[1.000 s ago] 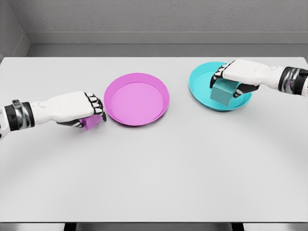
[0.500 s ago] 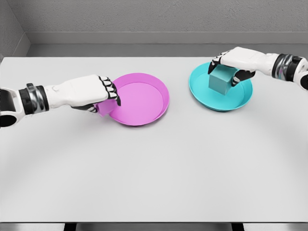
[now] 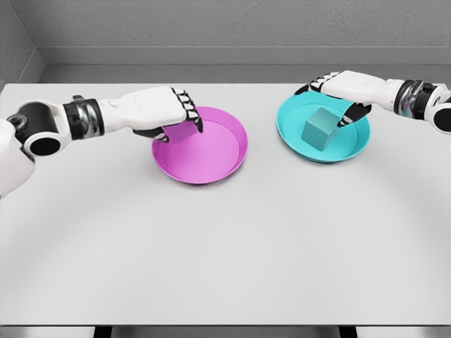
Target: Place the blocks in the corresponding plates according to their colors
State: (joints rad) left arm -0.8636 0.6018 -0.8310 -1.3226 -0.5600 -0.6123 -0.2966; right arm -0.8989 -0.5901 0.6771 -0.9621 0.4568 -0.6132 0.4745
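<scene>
Meanwhile left hand (image 3: 165, 113) grips magenta block (image 3: 180, 132); right hand (image 3: 338, 88) spread above teal block (image 3: 320, 129).

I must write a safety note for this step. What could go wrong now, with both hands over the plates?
1. The left hand holds the pink block over the pink plate's far-left part; released there, it may catch the rim and fall outside.
2. The teal block sits tilted in the teal plate under the right hand; withdrawing fingers might drag it.
</scene>
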